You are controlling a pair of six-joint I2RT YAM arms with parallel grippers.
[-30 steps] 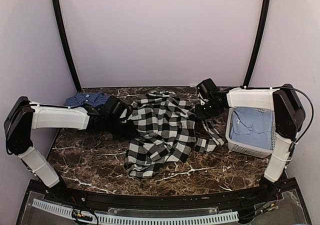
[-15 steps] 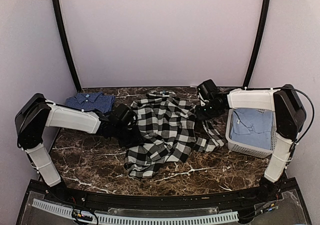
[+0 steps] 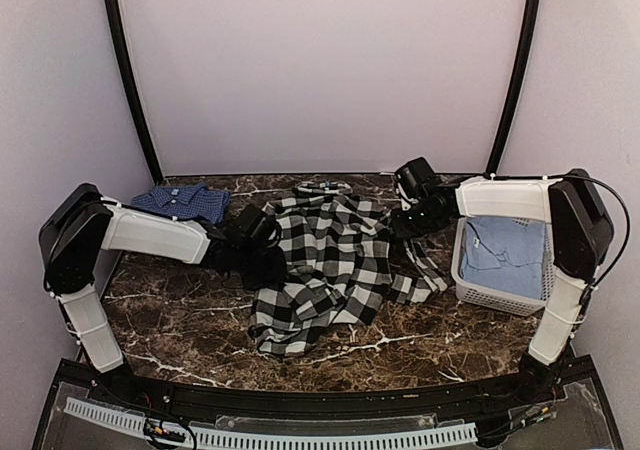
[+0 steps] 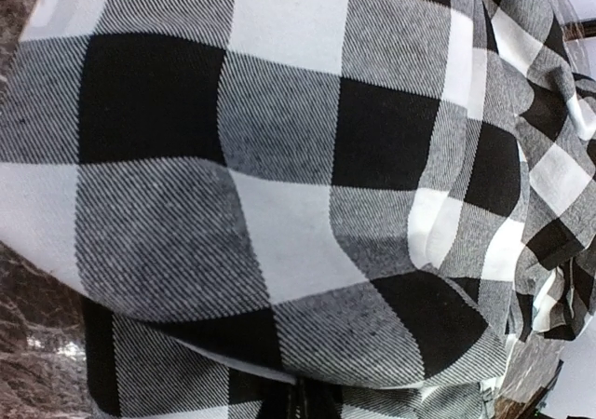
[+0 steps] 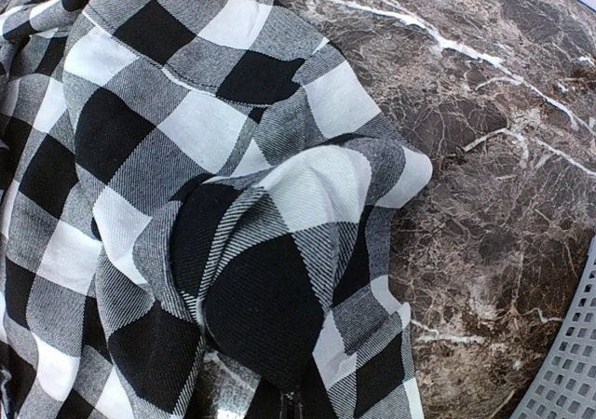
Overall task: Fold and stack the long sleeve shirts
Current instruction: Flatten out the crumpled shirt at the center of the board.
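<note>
A spread-out shirt (image 3: 320, 260) lies in the middle of the worktop (image 3: 180, 320). Behind it to the left, near the back edge and apart from it, lies a folded shirt (image 3: 180, 202). A basket (image 3: 490, 295) stands at the right edge with another garment (image 3: 505, 250) in it. The left gripper (image 3: 268, 255) meets the spread-out shirt's left edge. The right gripper (image 3: 398, 225) meets its back right corner, between shirt and basket.

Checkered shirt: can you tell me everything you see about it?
The checkered shirt is soft woven cloth with big black, white and grey squares. It lies crumpled in the middle of the dark marble table, a sleeve trailing on its right side. The left gripper is shut on its left edge and the right gripper on its right edge.
</note>
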